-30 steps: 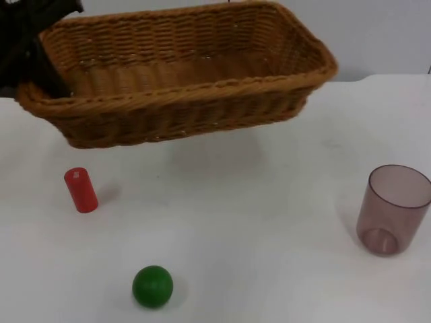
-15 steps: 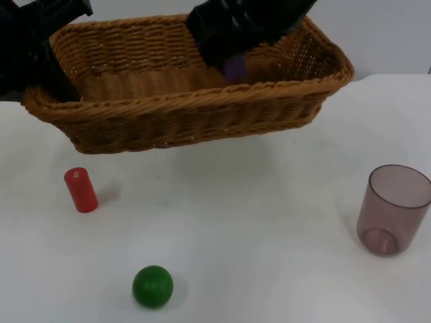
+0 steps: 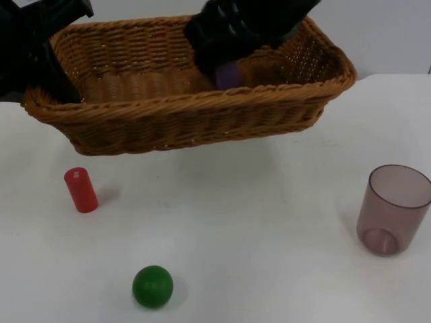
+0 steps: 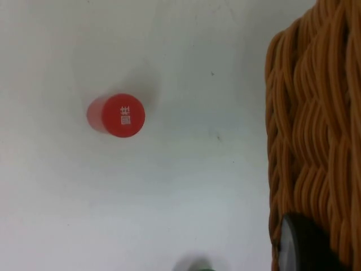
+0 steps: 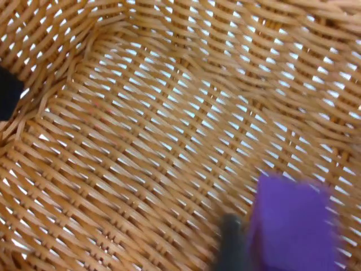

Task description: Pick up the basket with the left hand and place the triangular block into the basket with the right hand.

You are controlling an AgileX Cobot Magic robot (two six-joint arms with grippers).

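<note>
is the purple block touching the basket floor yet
Cannot tell. The right wrist view shows the purple block over the basket weave, with no gap or contact plainly visible.

Bright even light (soft shadows); purple block (image 5: 293, 226) blurred.

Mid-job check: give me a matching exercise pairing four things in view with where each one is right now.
Things:
1. purple block
2. red cylinder
3. green ball
4. pink cup

Places:
A. nearest the table's front edge
B. table's right side, upright
C. inside the basket, at the right gripper
D. on the table below the basket's left end

Pairs: 1-C, 2-D, 3-A, 4-B
</note>
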